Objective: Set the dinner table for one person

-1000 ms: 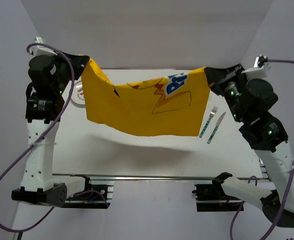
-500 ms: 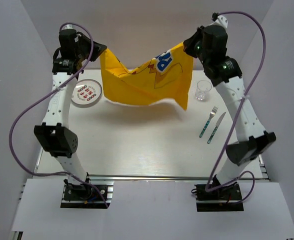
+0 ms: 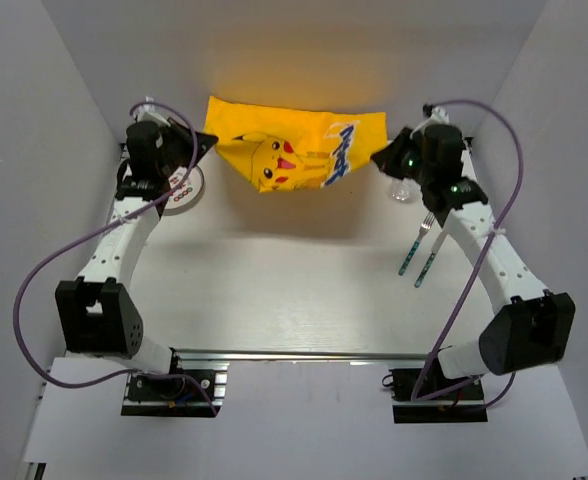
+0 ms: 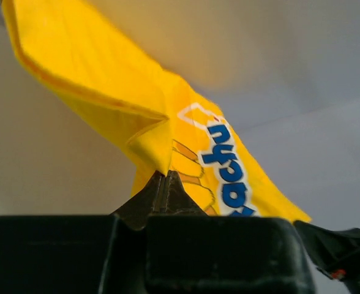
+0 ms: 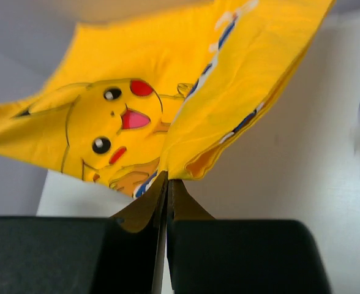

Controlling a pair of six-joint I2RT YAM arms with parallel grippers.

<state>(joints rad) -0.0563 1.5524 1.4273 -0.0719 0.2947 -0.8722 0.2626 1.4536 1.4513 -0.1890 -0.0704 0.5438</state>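
**Cloth strung between both pincers at the far edge**

On the far left, my left pincer is clamped on one corner of the yellow Pikachu cloth. In the wrist view its fingertips are pressed together on the fabric. A patterned plate lies partly hidden by that arm. The cloth hangs above the far part of the white surface, sagging in the middle. My right pincer is clamped on the opposite corner. Beside that arm stands a clear glass, and nearer me a fork and knife lie side by side. The surface runs from the far wall to the metal rail at the near edge.
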